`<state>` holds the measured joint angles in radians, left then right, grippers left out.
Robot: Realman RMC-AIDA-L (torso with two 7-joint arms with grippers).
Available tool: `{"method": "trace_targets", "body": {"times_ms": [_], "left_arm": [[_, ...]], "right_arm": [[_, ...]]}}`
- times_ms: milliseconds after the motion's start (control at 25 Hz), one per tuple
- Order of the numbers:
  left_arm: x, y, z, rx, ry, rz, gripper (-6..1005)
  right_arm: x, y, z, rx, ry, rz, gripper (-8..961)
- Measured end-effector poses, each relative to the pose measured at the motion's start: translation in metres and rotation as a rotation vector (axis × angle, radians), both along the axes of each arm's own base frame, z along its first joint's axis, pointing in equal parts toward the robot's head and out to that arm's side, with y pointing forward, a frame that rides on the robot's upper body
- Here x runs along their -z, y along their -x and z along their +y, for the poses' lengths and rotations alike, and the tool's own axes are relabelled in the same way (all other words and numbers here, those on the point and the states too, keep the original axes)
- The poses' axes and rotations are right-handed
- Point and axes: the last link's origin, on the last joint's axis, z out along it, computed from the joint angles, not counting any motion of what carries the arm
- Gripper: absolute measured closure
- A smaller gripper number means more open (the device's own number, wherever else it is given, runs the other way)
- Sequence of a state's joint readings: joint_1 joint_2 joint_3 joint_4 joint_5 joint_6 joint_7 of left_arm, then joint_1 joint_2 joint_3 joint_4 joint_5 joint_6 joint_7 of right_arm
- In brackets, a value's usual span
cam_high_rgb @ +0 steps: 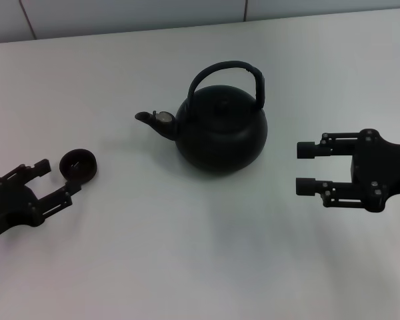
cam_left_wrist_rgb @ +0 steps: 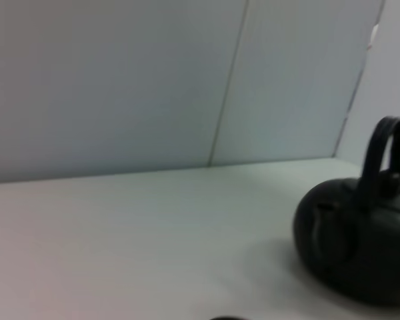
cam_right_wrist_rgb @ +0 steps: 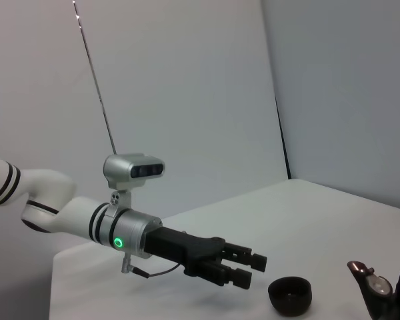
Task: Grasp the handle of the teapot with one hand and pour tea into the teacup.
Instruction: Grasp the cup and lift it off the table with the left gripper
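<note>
- Black on white was the whole setup: teapot (cam_high_rgb: 221,130) sat about mid-table (cam_high_rgb: 187,253), spout (cam_high_rgb: 149,118) pointing toward 9 o'clock, handle (cam_high_rgb: 228,79) arching upright over the lid.
- Teacup (cam_high_rgb: 78,164) was off at roughly 8 o'clock from the teapot, well apart from it and upright, opening up.
- Left gripper (cam_high_rgb: 61,177) had its fingers spread, with the teacup just beside the tips at about 1 o'clock from them. Couldn't tell if a finger was actually touching it.
- Right gripper (cam_high_rgb: 305,168) was at 3 o'clock from the teapot, fingers spread, pointed at the pot body, holding nothing.
- Nothing looked grasped yet, so my guess was the left gripper's reach for the teacup was the step in hand.
- Risks as I saw them:
- Right gripper seemed aimed low, at the belly rather than the hoop. Going straight in could shove the teapot toward 9 o'clock instead of gripping it.
- The handle may pivot where it joins the pot, so a pinch off-centre could let the pot swing and dump early.
- That teacup was small next to the teapot, so a fast tilt would likely overshoot it.
- Left fingers so near the teacup could knock it over or slide it out from under the pour.
</note>
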<state>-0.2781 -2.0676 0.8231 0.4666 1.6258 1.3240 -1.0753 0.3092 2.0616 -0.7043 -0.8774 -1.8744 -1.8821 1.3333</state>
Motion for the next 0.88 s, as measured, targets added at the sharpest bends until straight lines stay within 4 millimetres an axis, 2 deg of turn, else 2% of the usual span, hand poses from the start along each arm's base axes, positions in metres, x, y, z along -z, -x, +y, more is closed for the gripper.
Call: {"method": "trace_targets", "body": {"times_ms": [320,880], "left_arm": [[0.004,0.009,0.003,-0.048,-0.005,0.051,217],[0.018,0.004,0.019,-0.053,0.025,0.104,216]], "right_arm": [[0.0,0.002,0.003,-0.009,-0.003,0.002,347],[-0.001,0.004,0.005,-0.012,-0.009,0.004,349]]}}
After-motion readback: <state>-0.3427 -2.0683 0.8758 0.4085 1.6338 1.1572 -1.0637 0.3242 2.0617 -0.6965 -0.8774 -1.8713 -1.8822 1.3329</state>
